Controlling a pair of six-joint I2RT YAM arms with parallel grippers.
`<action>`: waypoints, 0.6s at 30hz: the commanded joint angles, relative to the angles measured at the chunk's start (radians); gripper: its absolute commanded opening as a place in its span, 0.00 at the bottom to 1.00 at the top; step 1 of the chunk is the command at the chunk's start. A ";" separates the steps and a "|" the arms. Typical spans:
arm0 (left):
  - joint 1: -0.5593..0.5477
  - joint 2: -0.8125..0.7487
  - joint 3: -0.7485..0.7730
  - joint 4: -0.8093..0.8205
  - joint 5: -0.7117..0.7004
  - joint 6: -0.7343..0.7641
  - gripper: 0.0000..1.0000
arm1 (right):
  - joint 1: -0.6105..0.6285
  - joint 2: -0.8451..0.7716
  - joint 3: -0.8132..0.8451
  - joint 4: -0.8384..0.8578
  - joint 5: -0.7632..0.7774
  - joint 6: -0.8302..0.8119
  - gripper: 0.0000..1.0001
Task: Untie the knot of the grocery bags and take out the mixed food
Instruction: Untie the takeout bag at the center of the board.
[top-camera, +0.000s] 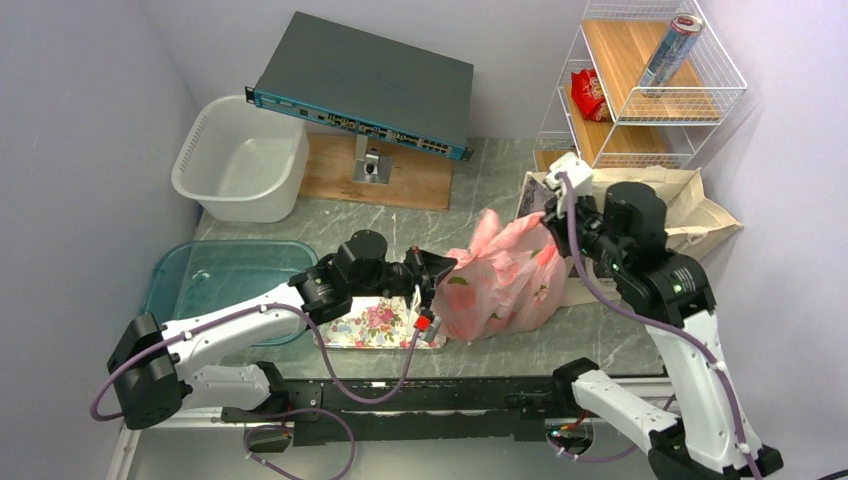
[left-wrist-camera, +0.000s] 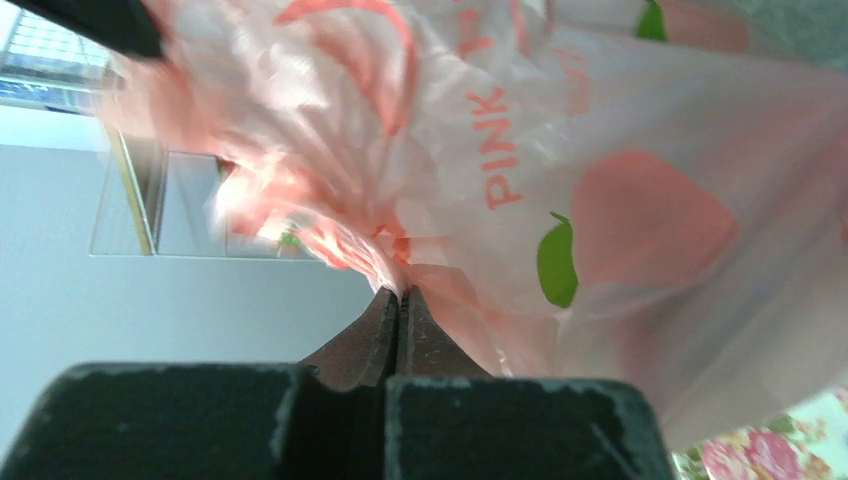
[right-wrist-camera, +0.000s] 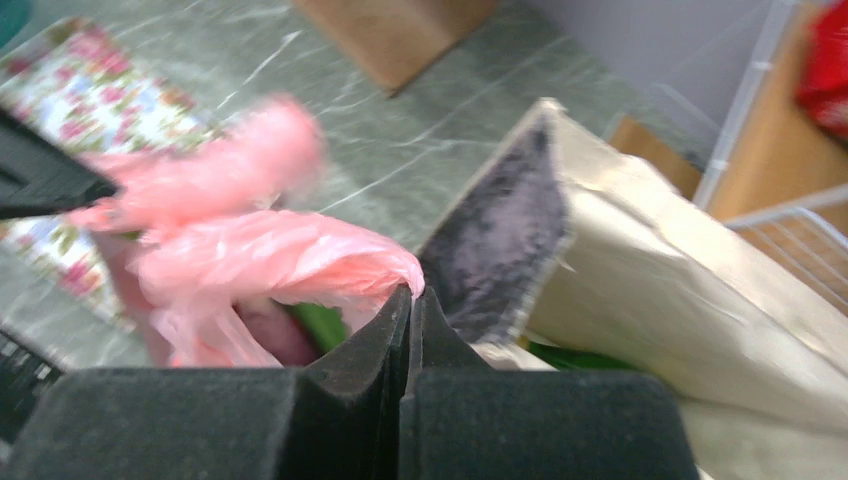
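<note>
Tabletop (top-camera: 497, 175) bears one tote (top-camera: 703, 213), one pink bag (top-camera: 500, 282) gripped by two hands (top-camera: 440, 278) (top-camera: 551, 223)

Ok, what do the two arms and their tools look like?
The left arm and right arm match: white link shells, black rounded joint housings, a mauve cable looping alongside each. The right one shows a small green light. The left tool and right tool are black, blocky bodies with dark fingers tapering to wedges; a red tab sits by the left one.
</note>
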 joint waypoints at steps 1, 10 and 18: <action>0.025 -0.039 -0.074 -0.055 0.030 0.050 0.00 | -0.021 -0.070 -0.031 0.149 0.279 0.078 0.00; 0.046 0.040 0.085 -0.078 -0.066 -0.392 0.02 | -0.020 -0.178 -0.141 0.097 0.005 0.078 0.00; 0.239 0.042 0.248 -0.276 0.078 -1.121 0.46 | -0.020 -0.197 -0.138 0.094 -0.041 0.071 0.00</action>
